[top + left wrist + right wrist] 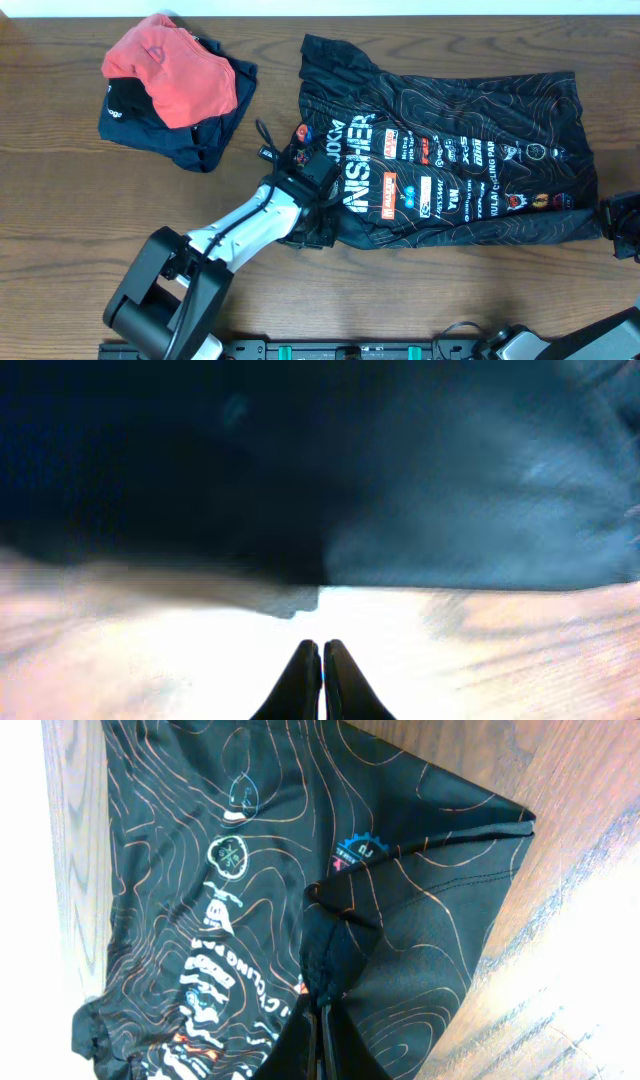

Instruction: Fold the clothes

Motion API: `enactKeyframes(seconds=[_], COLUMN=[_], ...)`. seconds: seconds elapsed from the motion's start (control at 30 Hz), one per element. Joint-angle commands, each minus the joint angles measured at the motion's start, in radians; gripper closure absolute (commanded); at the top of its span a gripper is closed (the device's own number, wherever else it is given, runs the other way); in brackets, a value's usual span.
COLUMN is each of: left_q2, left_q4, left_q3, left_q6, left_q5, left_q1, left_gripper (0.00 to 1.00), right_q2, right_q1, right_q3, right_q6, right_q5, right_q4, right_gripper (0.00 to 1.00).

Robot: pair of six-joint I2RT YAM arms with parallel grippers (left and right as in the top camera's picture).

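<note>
So, my left gripper sat pinched together at the edge of the jersey, while my right gripper was clamped on its corner fold.

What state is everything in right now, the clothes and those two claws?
black jersey: spread out print side up, left end rumpled, not yet folded.
left gripper: shut, just short of the jersey's edge, no cloth seen between its fingers.
right gripper: shut on a bunched bit of the jersey's right edge.
coral-red garment: crumpled, lying on top of the navy garment.
navy garment: crumpled heap, partly covered.
</note>
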Motion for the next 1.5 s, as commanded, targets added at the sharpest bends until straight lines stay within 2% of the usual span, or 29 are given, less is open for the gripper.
enactKeyframes(seconds=[0.0, 0.13, 0.17, 0.2, 0.23, 0.3, 0.43, 0.7, 0.93, 0.97, 1.0, 1.37, 1.4, 1.43, 1.47], left_q2=[-0.053, -0.123, -0.130, -0.130, -0.128, -0.116, -0.064, 0.037, 0.044, 0.044, 0.044, 0.041, 0.041, 0.041, 0.041], left_q4=[-0.061, -0.096, -0.093, -0.091, -0.089, -0.082, -0.027, 0.026, 0.036, 0.040, 0.041, 0.040, 0.040, 0.040, 0.040], left_q3=[0.061, 0.083, 0.083, 0.083, 0.082, 0.073, 0.044, 0.042, 0.043, 0.043, 0.044, 0.054, 0.054, 0.054, 0.054], left_q6=[0.014, 0.013, 0.013, 0.013, 0.012, -0.021, -0.080, -0.105, -0.104, -0.104, -0.104, -0.100, -0.100, -0.100, -0.100], left_q5=[-0.013, -0.013, -0.018, -0.032, -0.051, -0.085, -0.084, -0.084, -0.085, -0.085, -0.084, -0.085, -0.085, -0.085, -0.085], left_q1=[0.018, 0.020, 0.020, 0.020, 0.021, 0.020, 0.021, 0.023, 0.026, 0.027, 0.028, 0.029, 0.029, 0.029, 0.029], left_gripper=[0.94, 0.94, 0.87, 0.72, 0.66, 0.45, 0.38, 0.40, 0.74, 0.81, 0.94, 0.94, 0.88, 0.64, 0.56], right_q2=[-0.003, -0.003, -0.003, -0.003, -0.003, -0.003, -0.003, -0.003, -0.003, -0.003, -0.003, -0.003, -0.003, -0.003, -0.003], right_q1=[0.008, 0.008, 0.008, 0.008, 0.008, 0.008, 0.008, 0.008, 0.008, 0.008, 0.008, 0.008, 0.008, 0.008, 0.008], right_q3=[0.010, 0.010, 0.010, 0.010, 0.010, 0.010, 0.010, 0.010, 0.010, 0.010, 0.010, 0.010, 0.010, 0.010, 0.010], right_q6=[0.011, 0.011, 0.011, 0.011, 0.010, 0.011, 0.010, 0.010, 0.010, 0.010, 0.010, 0.010, 0.010, 0.010, 0.010], right_q5=[-0.014, -0.014, -0.014, -0.014, -0.014, -0.014, -0.014, -0.014, -0.014, -0.014, -0.014, -0.025, -0.025, -0.026, -0.025], right_q4=[0.000, 0.000, 0.000, 0.000, 0.000, 0.000, 0.000, 0.000, 0.000, -0.001, -0.001, 0.000, -0.001, -0.001, -0.001], right_gripper=[0.99, 0.99, 0.99, 0.99, 0.99, 0.99, 0.99, 0.99, 0.99, 0.99, 0.99, 0.99, 0.99, 0.99, 0.99])
